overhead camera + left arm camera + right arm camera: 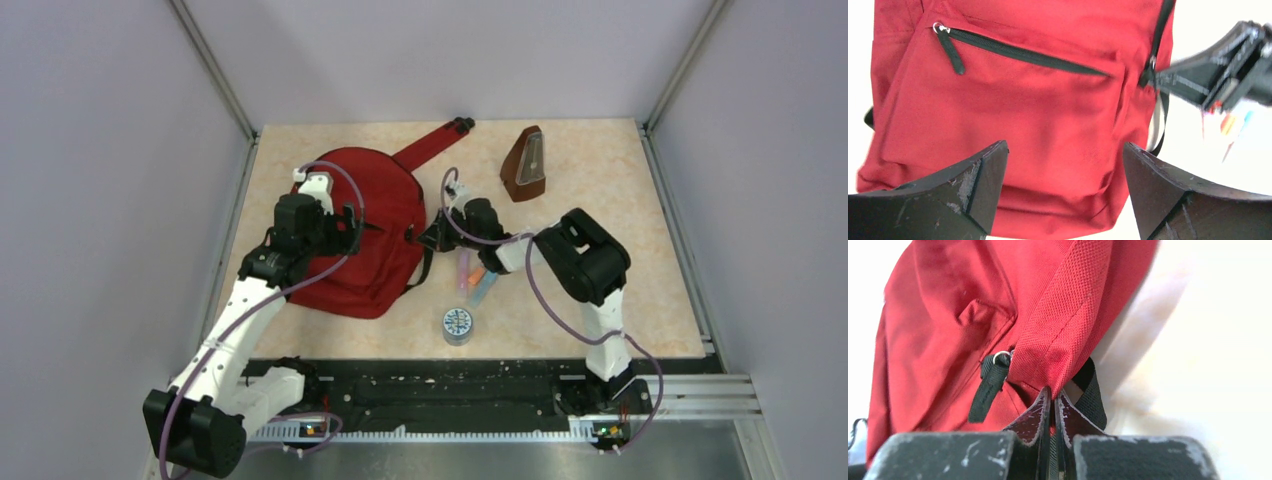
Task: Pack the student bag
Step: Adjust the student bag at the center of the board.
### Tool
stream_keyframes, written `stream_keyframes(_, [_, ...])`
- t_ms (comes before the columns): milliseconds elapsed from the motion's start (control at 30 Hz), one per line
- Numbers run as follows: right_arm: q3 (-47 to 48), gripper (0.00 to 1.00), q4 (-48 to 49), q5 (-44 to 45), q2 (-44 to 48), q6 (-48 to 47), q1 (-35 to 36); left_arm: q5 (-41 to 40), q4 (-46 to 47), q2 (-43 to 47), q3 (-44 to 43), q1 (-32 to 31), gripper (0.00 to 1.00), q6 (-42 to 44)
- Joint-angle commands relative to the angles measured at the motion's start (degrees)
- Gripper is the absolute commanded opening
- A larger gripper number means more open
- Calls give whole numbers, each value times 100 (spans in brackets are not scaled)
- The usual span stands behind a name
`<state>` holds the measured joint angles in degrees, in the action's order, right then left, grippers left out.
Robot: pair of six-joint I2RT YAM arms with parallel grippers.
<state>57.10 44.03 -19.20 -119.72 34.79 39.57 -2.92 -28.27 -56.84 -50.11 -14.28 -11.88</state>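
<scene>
My right gripper [1050,402] has its jaws pressed tight together. In the right wrist view the tips touch the bottom edge of the red cloth, low in the middle of the frame. A thin red line shows between the fingers, but I cannot tell if any cloth is caught there. A black zipper pull [990,385] hangs just left of the tips, and a black strap loop [1094,392] sits just right of them.

My left gripper [1065,150] has its jaws wide apart with nothing between them. In the left wrist view it hangs over the bag's front pocket [1008,115]. The pocket zipper [1023,52] runs across the upper part of that frame and is zipped shut.

The student bag [375,215] lies flat on the table [620,190], left of the middle of the top view. One red strap [432,142] points toward the upper middle. The left gripper [350,228] is over the bag, and the right gripper [432,238] is at the bag's right edge.

Some coloured pens [475,280] lie just right of the bag, under the right arm. A small round tin [458,326] sits below them. A brown metronome [524,165] lies flat in the upper right, well apart from the bag.
</scene>
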Motion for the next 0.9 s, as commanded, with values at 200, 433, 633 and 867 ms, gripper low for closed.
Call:
stream_keyframes(200, [1344, 23, -2011, -65, 356, -1623, -1736, 589, 375, 156, -41, 26, 91, 53])
stream_keyframes(433, [1588, 70, -2468, -162, 861, -1913, -1779, 515, 826, 556, 590, 31, 94, -1820])
stream_keyframes(633, [1073, 73, -2639, 114, 1749, -1976, -1733, -504, 1726, 679, 1454, 32, 95, -2054])
stream_keyframes(867, [563, 72, -2753, 232, 2613, -2134, -1138, -501, 2314, -140, 1462, 247, 96, -1868])
